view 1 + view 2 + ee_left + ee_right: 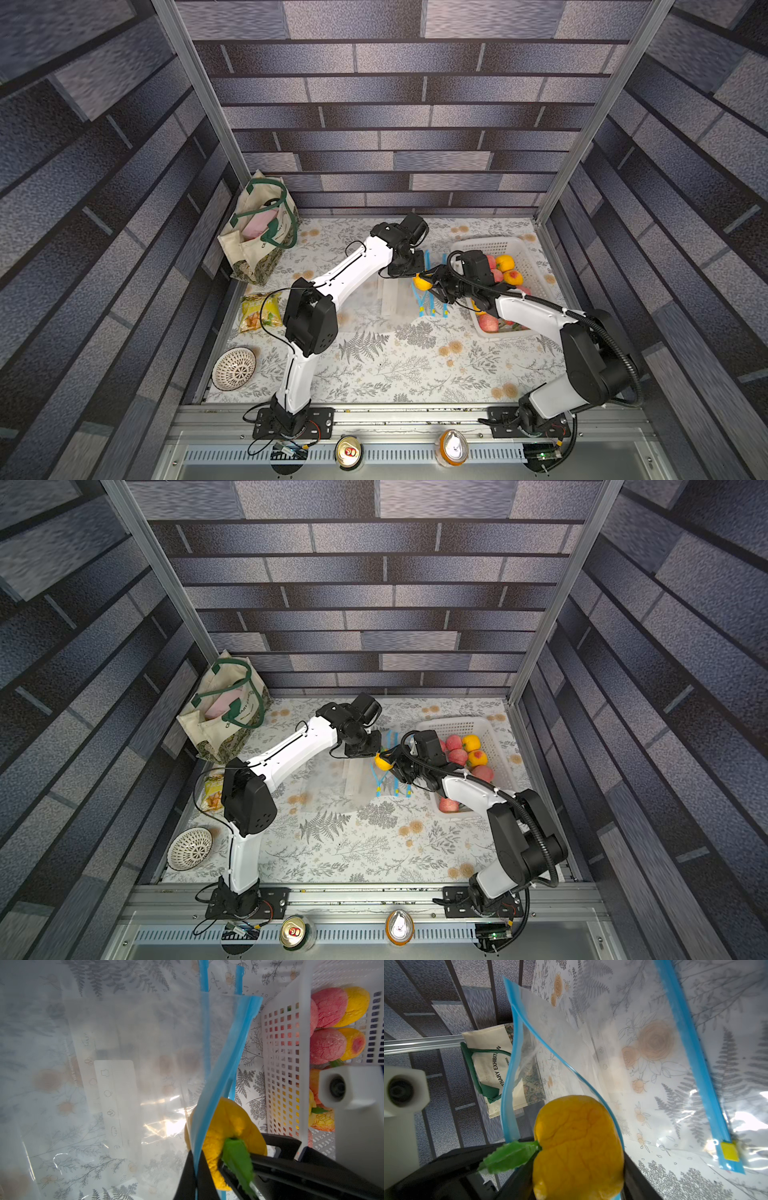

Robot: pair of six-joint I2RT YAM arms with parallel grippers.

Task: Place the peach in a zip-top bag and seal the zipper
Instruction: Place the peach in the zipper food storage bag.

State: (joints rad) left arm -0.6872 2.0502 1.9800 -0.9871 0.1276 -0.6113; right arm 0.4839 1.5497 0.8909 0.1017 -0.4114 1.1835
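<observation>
My right gripper (pixel 577 1178) holds the peach (pixel 577 1147), a yellow fruit with a green leaf (pixel 510 1156). The clear zip-top bag (pixel 124 1064) lies flat on the floral table. Its blue zipper lip (pixel 224 1059) is lifted, and my left gripper (pixel 195 1159) is shut on it. The peach (pixel 228 1126) sits at the bag's mouth, just behind the raised lip. In both top views the two grippers meet mid-table beside the basket, my left gripper (pixel 409 272) touching distance from the peach (pixel 423 282) in my right gripper (pixel 431 279).
A white basket (pixel 490 243) holding several pink and yellow peaches stands right of the bag. More bags with blue zippers (pixel 432 305) lie underneath. A tote bag (pixel 257 232), a snack packet (pixel 259 311) and a bowl (pixel 234 368) line the left side. Two cans (pixel 348 452) stand at the front.
</observation>
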